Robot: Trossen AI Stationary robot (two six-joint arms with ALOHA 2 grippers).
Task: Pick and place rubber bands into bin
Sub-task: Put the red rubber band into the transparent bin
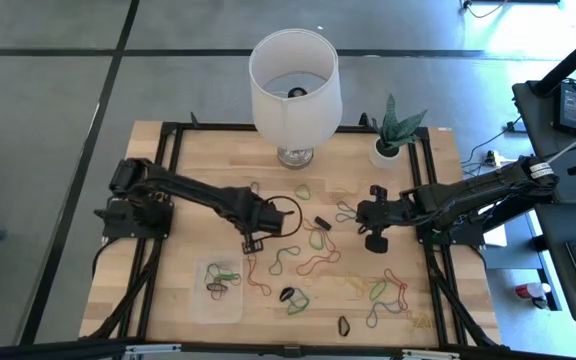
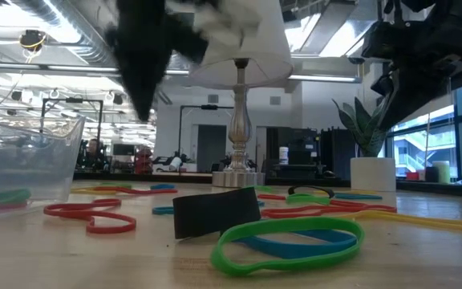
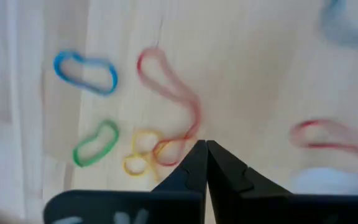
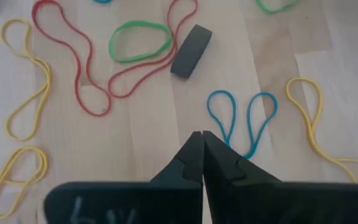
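Holding a few rubber bands [image 1: 220, 280], green and dark, the clear bin [image 1: 204, 304] sits at the table's [image 1: 198, 160] near-left, long side running front to back. More bands lie scattered mid-table. Left gripper [image 1: 251, 243] clenched empty just beside the bin; right gripper [image 1: 375, 243] clenched empty, mid-right.

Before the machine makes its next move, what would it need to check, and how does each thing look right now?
1. Left gripper jaws: shut, no band visibly caught. Not ok for picking.
2. Right gripper jaws: shut, holding nothing, waiting over the blue band. Ok.
3. Bin within the left arm's reach, a few bands already inside. Ok.
4. Rubber bands left on the table: many. Not ok yet.
5. Red band near the left jaws' tips: they do not touch it.
6. Lamp stands clear of both arms. Ok.
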